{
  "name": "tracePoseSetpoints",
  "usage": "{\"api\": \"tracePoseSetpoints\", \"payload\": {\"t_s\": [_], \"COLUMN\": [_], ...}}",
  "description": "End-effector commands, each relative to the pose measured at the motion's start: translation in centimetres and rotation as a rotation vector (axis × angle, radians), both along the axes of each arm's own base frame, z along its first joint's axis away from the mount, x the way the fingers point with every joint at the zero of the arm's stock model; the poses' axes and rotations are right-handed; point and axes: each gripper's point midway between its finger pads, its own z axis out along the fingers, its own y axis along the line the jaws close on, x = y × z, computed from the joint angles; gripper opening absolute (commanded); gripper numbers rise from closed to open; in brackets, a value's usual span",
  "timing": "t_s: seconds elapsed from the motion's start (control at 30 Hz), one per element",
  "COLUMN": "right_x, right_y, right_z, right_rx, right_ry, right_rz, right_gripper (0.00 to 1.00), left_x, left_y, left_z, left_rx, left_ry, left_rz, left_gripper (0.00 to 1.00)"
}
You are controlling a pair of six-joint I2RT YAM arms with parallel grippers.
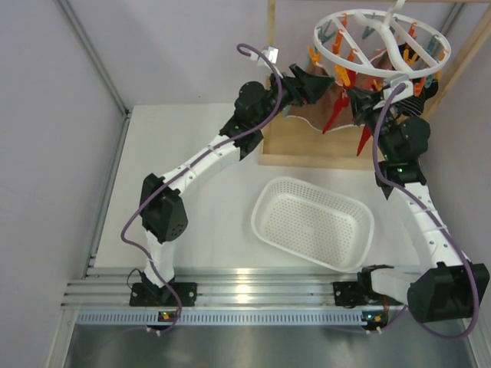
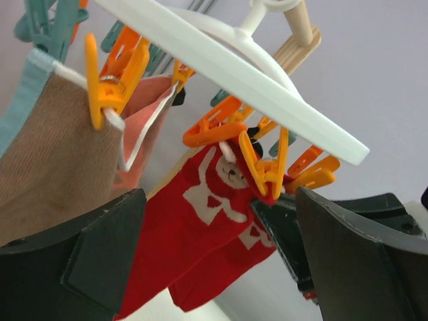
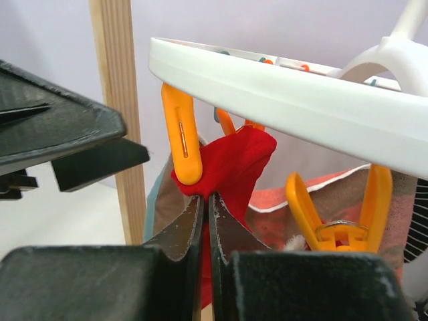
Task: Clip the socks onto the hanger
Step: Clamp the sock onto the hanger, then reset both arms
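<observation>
The white ring hanger point(image 1: 381, 42) hangs at the back right with orange and teal clips. A red sock point(image 2: 200, 227) with a white pattern hangs from an orange clip point(image 2: 264, 170); a second red piece lies behind it. My right gripper point(image 3: 207, 200) is shut on the red sock's point(image 3: 234, 164) top edge just below an orange clip point(image 3: 180, 140); in the top view the right gripper point(image 1: 359, 100) is under the ring. My left gripper point(image 2: 221, 261) is open wide beside that sock, touching nothing, and sits left of the ring in the top view point(image 1: 322, 83). A black striped sock hangs on the hanger's right.
A larger brown, salmon and teal cloth point(image 2: 53, 154) is clipped on the hanger's left. A wooden frame point(image 1: 307, 149) with an upright post point(image 3: 117, 100) stands behind the arms. A white perforated basket point(image 1: 265, 207) sits on the table in front.
</observation>
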Motion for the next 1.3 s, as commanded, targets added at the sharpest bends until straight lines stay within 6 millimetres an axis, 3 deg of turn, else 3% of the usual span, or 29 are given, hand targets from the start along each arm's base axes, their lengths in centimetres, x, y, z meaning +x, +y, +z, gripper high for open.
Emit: {"api": "tracePoseSetpoints", "payload": {"t_s": [0.0,0.2,0.27,0.37,0.4,0.43,0.67,0.7,0.77,0.8,0.87,0.9,0.97,1.03,1.07,1.17,1.27], "right_x": [-0.8,-0.5,-0.5,-0.4,-0.5,-0.6,-3.5,-4.0,-5.5,-6.2,-7.3,-8.3,-9.3,-10.4,-10.9,-12.3,-13.0], "right_y": [0.1,0.0,0.0,0.3,0.6,0.7,2.6,2.8,3.7,3.6,3.9,3.9,3.6,2.9,2.7,1.6,0.6], "right_z": [3.5,1.5,0.5,-1.6,-2.0,-2.6,-5.6,-6.7,-7.5,-9.2,-10.6,-12.7,-14.5,-17.6,-18.2,-21.6,-23.0], "right_rx": [0.01,-0.026,-0.039,-0.06,-0.067,-0.077,-0.143,-0.171,-0.211,-0.24,-0.276,-0.322,-0.364,-0.427,-0.446,-0.521,-0.556], "right_ry": [-0.081,-0.025,0.003,0.064,0.081,0.1,0.193,0.233,0.265,0.327,0.375,0.444,0.494,0.564,0.573,0.643,0.691], "right_rz": [0.0,-0.012,-0.015,0.003,0.018,0.029,0.166,0.185,0.253,0.269,0.311,0.334,0.347,0.342,0.338,0.326,0.292], "right_gripper": [0.0,0.01,0.03,0.2,0.34,0.4,0.61,0.68,0.75,0.82,0.91,0.99,1.0,1.0,1.0,1.0,1.0], "left_x": [-3.1,-7.1,-7.1,-7.2,-7.4,-7.4,-8.0,-8.6,-8.0,-8.0,-7.3,-6.6,-6.4,-5.6,-5.9,-6.8,-8.4], "left_y": [2.2,3.0,3.7,5.3,5.9,6.3,11.1,12.1,14.9,16.3,19.8,21.5,24.7,28.3,29.6,33.9,37.5], "left_z": [3.5,2.4,1.0,-0.8,-2.0,-2.7,-7.4,-7.8,-9.8,-11.0,-13.5,-14.3,-16.3,-17.0,-18.3,-19.2,-20.8], "left_rx": [-0.029,0.047,0.106,0.178,0.223,0.255,0.495,0.524,0.614,0.656,0.73,0.785,0.867,0.932,0.964,1.02,1.005], "left_ry": [-0.062,-0.102,-0.095,-0.064,-0.022,-0.018,0.062,0.053,0.042,0.05,0.154,0.169,0.268,0.305,0.347,0.372,0.414], "left_rz": [-0.039,-0.157,-0.147,-0.13,-0.128,-0.121,-0.117,-0.116,-0.077,-0.061,-0.029,0.022,0.082,0.184,0.208,0.349,0.423], "left_gripper": [0.98,0.98,0.98,0.98,0.98,0.98,0.98,0.98,0.98,0.98,0.98,0.98,0.98,0.98,0.98,0.98,0.98]}}
